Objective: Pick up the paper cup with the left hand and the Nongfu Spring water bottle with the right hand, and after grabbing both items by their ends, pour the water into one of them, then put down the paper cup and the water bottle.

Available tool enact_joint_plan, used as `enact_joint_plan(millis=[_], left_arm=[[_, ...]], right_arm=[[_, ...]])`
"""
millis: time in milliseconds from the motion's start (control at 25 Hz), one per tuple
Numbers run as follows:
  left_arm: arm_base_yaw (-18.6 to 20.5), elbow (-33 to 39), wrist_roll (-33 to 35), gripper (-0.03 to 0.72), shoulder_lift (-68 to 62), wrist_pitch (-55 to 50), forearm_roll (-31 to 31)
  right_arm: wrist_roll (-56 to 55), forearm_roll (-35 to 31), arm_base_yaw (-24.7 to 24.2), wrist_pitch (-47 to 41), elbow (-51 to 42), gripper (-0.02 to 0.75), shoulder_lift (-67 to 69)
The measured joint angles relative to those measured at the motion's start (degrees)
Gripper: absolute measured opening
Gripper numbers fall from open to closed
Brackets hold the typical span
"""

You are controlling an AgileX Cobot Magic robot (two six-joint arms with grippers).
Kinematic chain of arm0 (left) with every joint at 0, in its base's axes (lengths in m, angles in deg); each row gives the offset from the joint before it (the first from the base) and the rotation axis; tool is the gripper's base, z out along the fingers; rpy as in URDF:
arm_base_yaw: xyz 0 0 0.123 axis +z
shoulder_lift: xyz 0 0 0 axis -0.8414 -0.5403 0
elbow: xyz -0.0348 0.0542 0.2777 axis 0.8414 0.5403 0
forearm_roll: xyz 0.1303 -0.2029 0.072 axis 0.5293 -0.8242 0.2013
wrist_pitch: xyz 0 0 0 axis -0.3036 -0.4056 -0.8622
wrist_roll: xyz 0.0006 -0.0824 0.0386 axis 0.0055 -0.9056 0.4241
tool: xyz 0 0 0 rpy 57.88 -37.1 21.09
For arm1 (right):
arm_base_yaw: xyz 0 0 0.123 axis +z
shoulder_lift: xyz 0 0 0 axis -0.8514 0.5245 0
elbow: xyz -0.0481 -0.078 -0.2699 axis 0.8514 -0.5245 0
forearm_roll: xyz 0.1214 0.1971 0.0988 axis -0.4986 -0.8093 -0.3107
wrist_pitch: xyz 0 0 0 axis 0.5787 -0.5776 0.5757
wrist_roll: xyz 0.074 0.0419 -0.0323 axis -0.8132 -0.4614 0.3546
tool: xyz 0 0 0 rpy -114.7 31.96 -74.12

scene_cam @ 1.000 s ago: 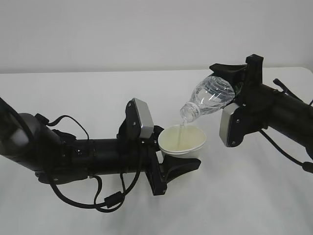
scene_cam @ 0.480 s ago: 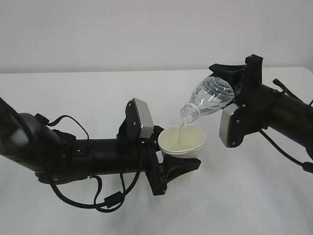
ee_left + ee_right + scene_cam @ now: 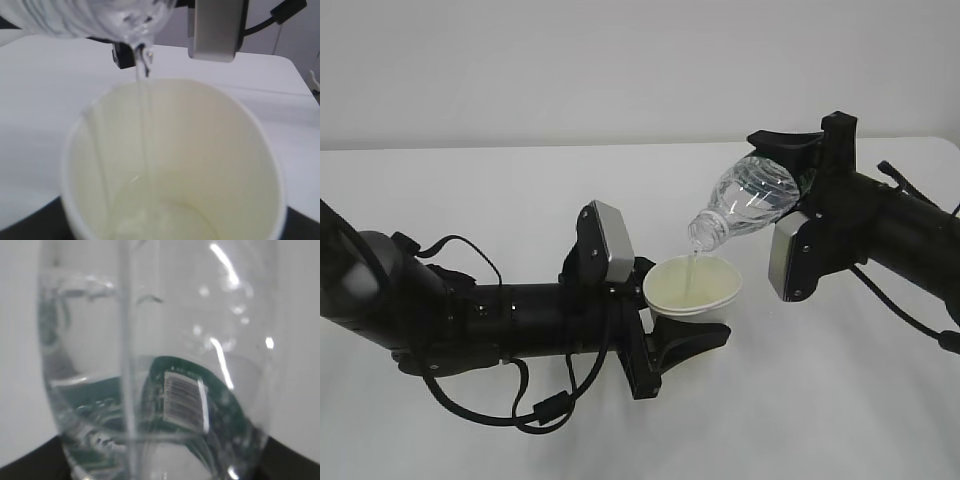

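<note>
Exterior view puts the Nongfu Spring water bottle (image 3: 752,200) up and to the right of the paper cup (image 3: 692,286), its long axis slanting down toward the left so that the capless neck hangs just above the middle of the cup's opening without touching it. A thin thread of the water (image 3: 693,256) falls from the mouth into the cream-coloured inside. The right hand's tool (image 3: 798,160) is clenched across the bottle's base end, with one black finger over the top of the body and the green label band tucked against the palm. The left hand's tool (image 3: 672,338) grasps the cup around its side, its fingers on the body below the rim, and carries it clear of the white worktop (image 3: 520,200) with the mouth tipped slightly toward the camera. Left wrist view looks straight into the cup: the stream enters near the middle of the opening and a shallow pool shows at the bottom, so the cup looks far from full. Right wrist view shows water remaining in the lower part of the tilted bottle. By my reading the pour is mid-way; what matters next is keeping the neck over the opening, then raising the neck end back up to the right before either item goes down.
</note>
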Motion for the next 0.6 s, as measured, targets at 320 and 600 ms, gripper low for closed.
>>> enact_joint_plan(millis=[320, 600], left_arm=[[0.0, 0.0, 0.0, 0.439, 0.0, 0.0, 0.0], [0.0, 0.0, 0.0, 0.438, 0.0, 0.0, 0.0]], right_arm=[[0.0, 0.4, 0.0, 0.0, 0.0, 0.428, 0.0], [0.1, 0.7, 0.0, 0.0, 0.0, 0.428, 0.0]])
